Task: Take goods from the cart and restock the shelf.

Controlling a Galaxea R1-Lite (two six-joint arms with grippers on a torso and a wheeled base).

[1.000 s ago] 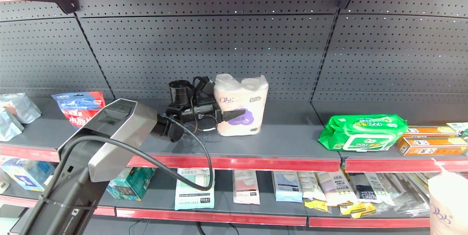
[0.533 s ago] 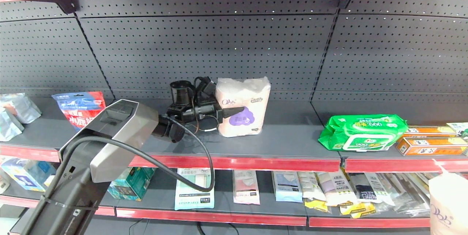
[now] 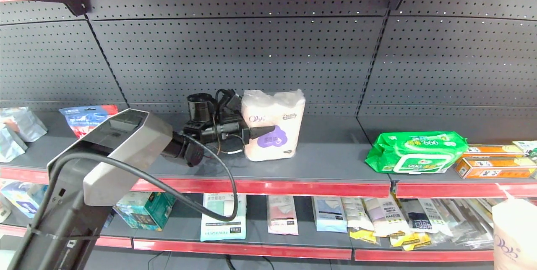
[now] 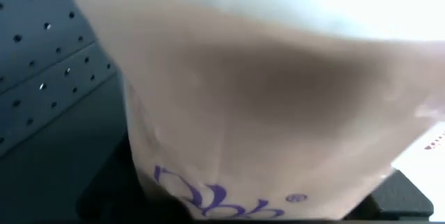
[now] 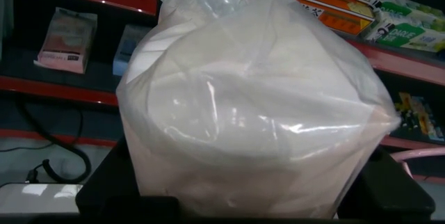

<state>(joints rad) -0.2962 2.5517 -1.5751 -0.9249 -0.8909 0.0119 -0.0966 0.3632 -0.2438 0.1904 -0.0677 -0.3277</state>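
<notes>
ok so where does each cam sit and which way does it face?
Head view: on the head, facing forward and down at the shelf; left arm shows, left gripper closed on the tissue pack.
Left wrist view: on the left wrist, facing that pack, pegboard behind; its fingers at the edge.
Right wrist view: on the right wrist, facing a second pack held in the right gripper, lower shelves behind.
Shared: tissue pack in head and left wrist; second pack in head and right wrist.
</notes>
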